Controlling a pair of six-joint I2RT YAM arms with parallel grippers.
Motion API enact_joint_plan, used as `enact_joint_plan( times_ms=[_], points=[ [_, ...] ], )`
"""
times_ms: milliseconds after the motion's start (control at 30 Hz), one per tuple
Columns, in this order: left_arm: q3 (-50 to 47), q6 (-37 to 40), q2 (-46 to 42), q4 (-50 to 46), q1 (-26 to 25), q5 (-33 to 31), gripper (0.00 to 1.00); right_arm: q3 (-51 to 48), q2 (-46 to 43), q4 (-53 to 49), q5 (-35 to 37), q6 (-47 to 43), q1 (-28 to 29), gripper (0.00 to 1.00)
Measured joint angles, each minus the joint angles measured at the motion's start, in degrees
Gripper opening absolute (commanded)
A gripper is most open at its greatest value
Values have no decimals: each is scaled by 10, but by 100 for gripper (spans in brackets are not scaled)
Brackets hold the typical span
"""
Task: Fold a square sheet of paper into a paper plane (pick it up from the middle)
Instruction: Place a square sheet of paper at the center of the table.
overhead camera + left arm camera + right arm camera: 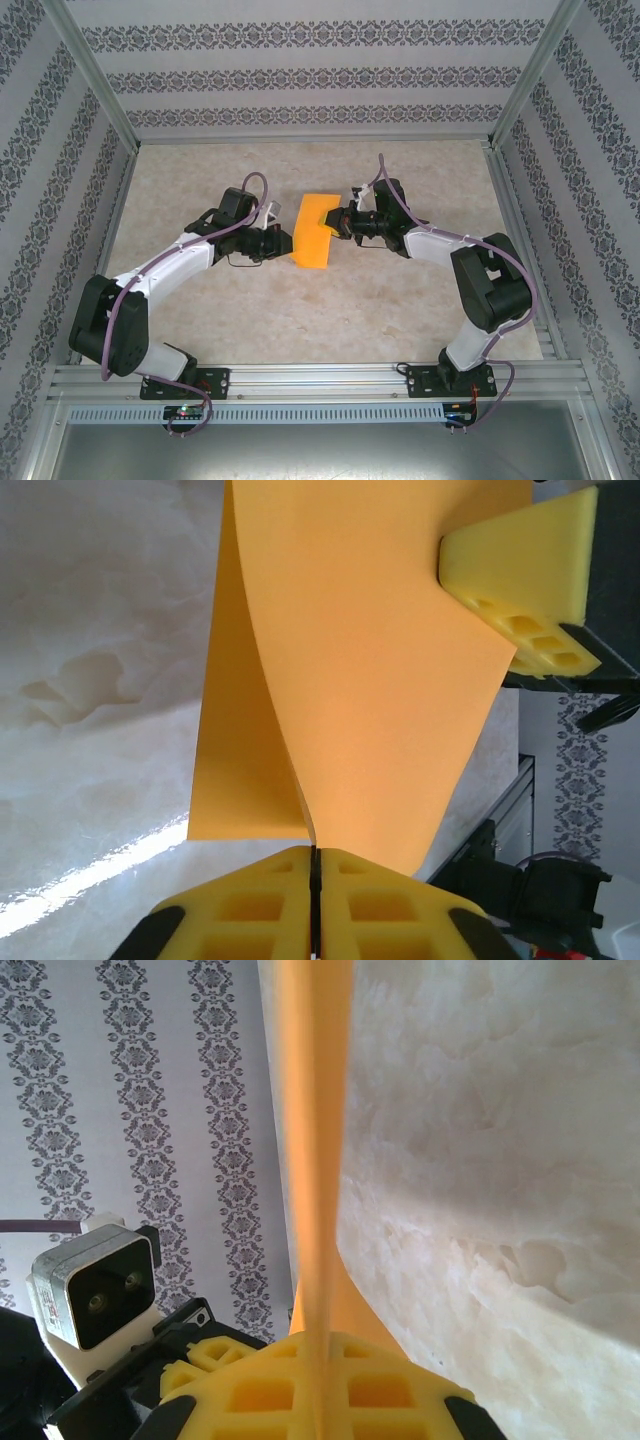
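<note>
The square sheet of paper (316,232), plain orange-yellow, hangs doubled over above the middle of the table, held between both arms. My left gripper (290,243) is shut on its lower left edge. In the left wrist view the two layers (360,680) run down into the closed left gripper (315,855). My right gripper (338,220) is shut on the sheet's right side. Its yellow fingers (525,570) clamp the far edge in the left wrist view. In the right wrist view the paper (315,1160) rises edge-on out of the right gripper (320,1345). A paper plane is out of view.
The beige marbled table (300,310) lies below the paper. Aluminium rails (320,380) border its near edge, with posts at the corners. Patterned walls (300,75) enclose the back and sides. The left arm's wrist camera (95,1295) sits close to the right gripper.
</note>
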Motion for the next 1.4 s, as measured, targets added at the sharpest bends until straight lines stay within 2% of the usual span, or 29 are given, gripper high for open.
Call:
enact_joint_plan(
  times_ms=[200,400,767,833,1033,1200,1400],
  points=[
    [18,11,13,-17,-2,4,8,0,17,0,-3,-1,1,3],
    [26,18,61,-17,-18,8,9,0,41,-1,-7,-18,1,6],
    [50,24,162,-16,-37,11,10,14,95,-90,1,-115,0,12],
    [53,24,177,-14,-38,10,10,20,101,-106,6,-132,0,16],
    [55,24,200,-10,-39,10,10,34,102,-168,27,-187,-11,35],
    [59,24,216,-8,-39,10,10,45,102,-225,56,-227,-21,43],
    [61,24,219,-8,-40,10,10,54,97,-290,96,-276,-48,47]
  ],
)
